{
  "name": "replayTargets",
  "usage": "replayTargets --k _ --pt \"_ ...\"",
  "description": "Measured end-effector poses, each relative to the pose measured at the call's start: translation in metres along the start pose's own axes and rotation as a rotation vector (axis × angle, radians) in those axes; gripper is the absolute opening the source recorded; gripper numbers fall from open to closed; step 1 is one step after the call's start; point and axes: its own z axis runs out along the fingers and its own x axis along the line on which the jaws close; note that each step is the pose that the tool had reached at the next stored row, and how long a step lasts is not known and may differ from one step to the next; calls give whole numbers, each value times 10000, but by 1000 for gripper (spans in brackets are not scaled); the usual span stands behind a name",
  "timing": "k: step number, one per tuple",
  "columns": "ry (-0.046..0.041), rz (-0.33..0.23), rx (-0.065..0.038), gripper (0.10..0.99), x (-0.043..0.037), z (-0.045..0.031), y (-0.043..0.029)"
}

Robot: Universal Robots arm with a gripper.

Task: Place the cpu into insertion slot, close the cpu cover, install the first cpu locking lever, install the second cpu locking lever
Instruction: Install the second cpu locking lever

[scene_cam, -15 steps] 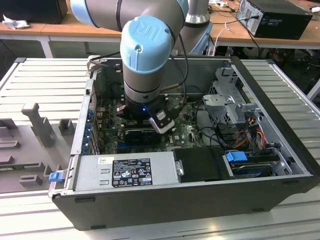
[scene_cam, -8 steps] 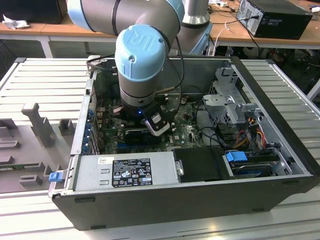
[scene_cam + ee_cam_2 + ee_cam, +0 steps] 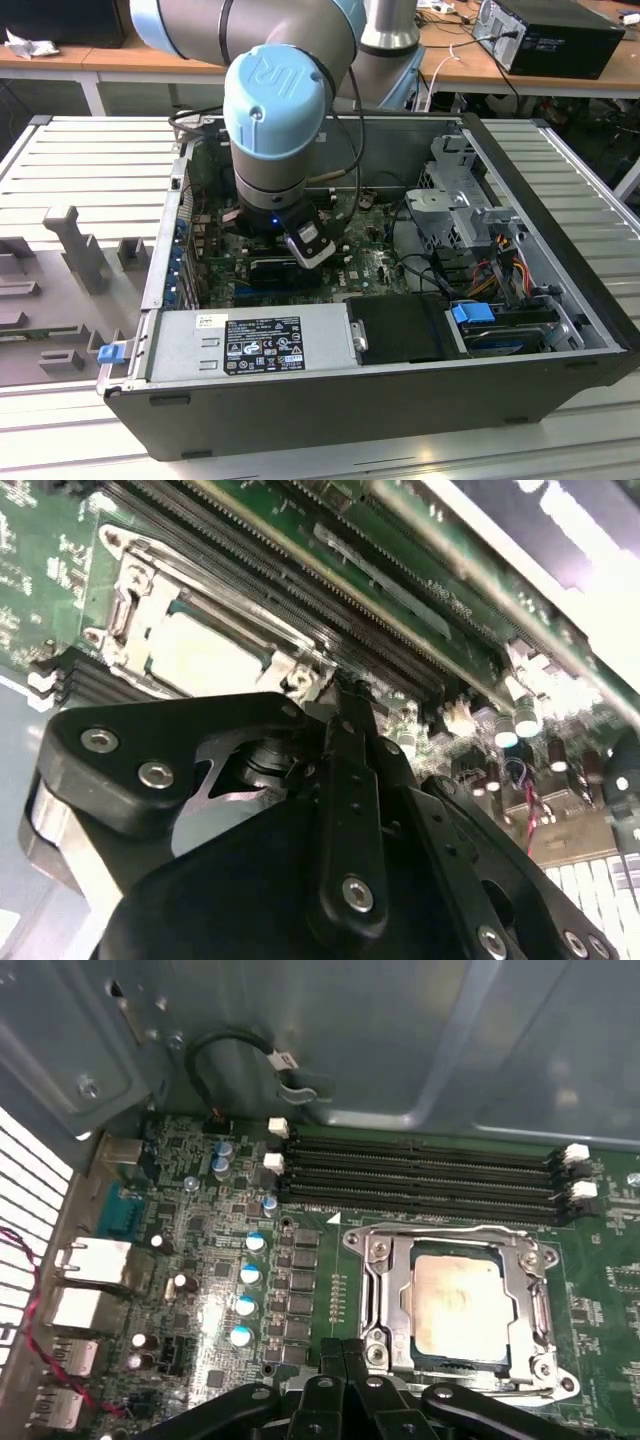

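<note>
With your gripper (image 3: 345,1360) pinched shut, empty, beside the cpu cover (image 3: 455,1305), a slip could gouge the green board (image 3: 210,1260).

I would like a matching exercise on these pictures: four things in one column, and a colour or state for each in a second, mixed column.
Things:
1. cpu
2. cpu cover
3. memory slots
4. power supply

Descriptions:
A. long, black, with white end clips
B. pale face, seated in the socket
C. grey box with a black label
D. metal frame lying around the chip

Pairs: 1-B, 2-D, 3-A, 4-C
</note>
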Motion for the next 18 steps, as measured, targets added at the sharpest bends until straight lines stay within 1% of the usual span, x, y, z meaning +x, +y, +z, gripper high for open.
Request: replayTargets --k 2,8,12,16,18 --pt "2 2 3 106 0 -64 27" --pt "1 3 -7 106 -1 -183 79" --pt "4 3 -24 106 -4 -299 128" --pt "-1 3 -79 106 -5 -354 151" --pt "-3 2 -84 106 -5 -359 154"
